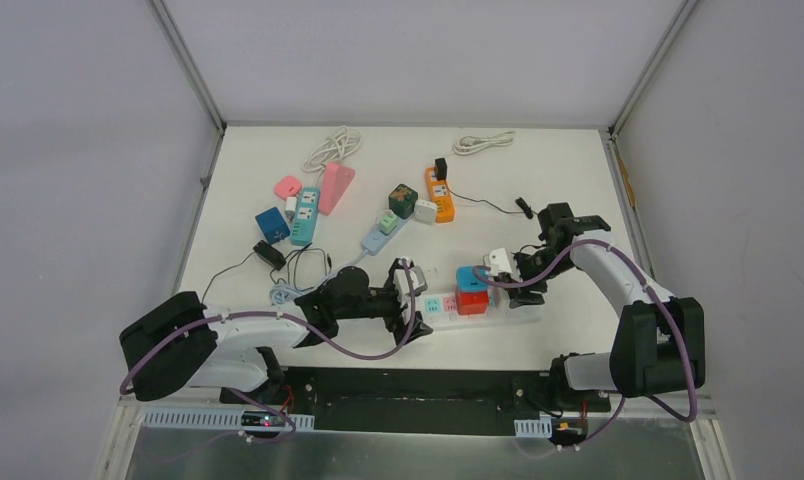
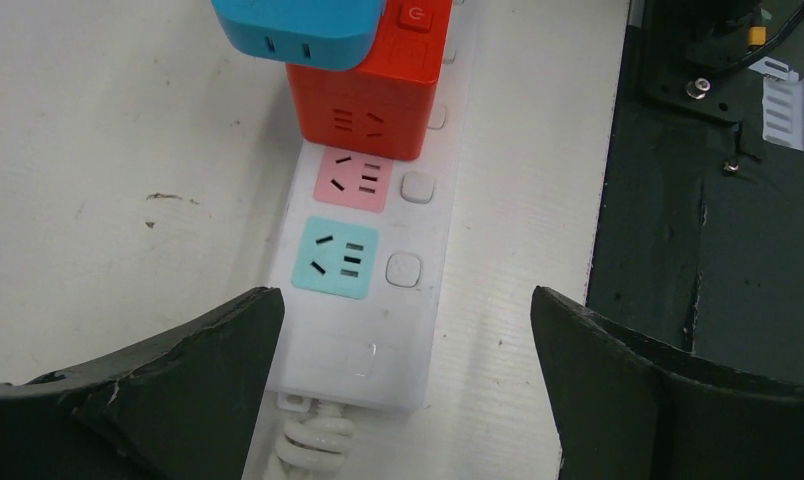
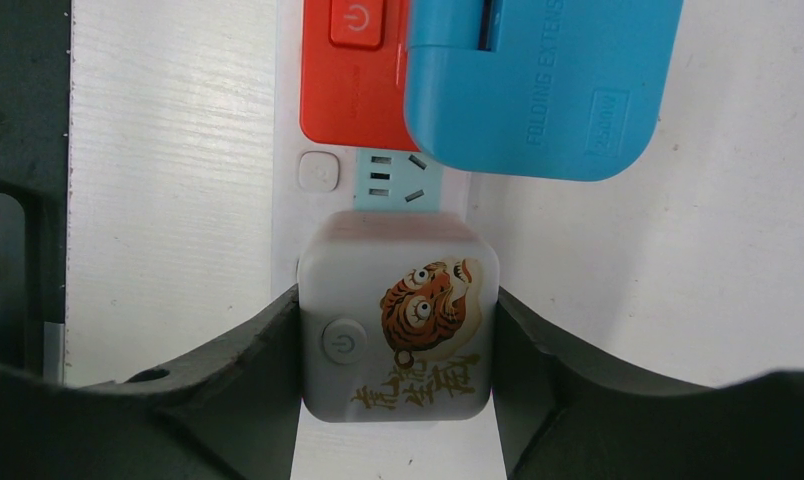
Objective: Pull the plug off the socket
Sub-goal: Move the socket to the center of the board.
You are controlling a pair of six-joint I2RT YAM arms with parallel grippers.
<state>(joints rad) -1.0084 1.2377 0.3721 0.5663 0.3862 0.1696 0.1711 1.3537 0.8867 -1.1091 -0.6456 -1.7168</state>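
Note:
A white power strip (image 1: 440,306) lies near the table's front edge. A white cube plug with a tiger picture (image 3: 398,330) sits over its right end. My right gripper (image 3: 398,345) is shut on this plug, one finger pressed on each side; it also shows in the top view (image 1: 508,268). I cannot tell whether its pins are still in the socket. A red cube adapter (image 3: 353,70) with a blue adapter (image 3: 538,80) on top is plugged in beside it. My left gripper (image 2: 406,330) is open, its fingers on either side of the strip's cord end (image 2: 363,340).
The strip's teal socket (image 2: 335,258) and pink socket (image 2: 353,180) are free. Further back lie other strips and adapters: a blue strip (image 1: 305,215), a pink one (image 1: 336,187), an orange one (image 1: 439,195), and white cables (image 1: 483,142). The black base plate (image 2: 708,230) borders the table's near edge.

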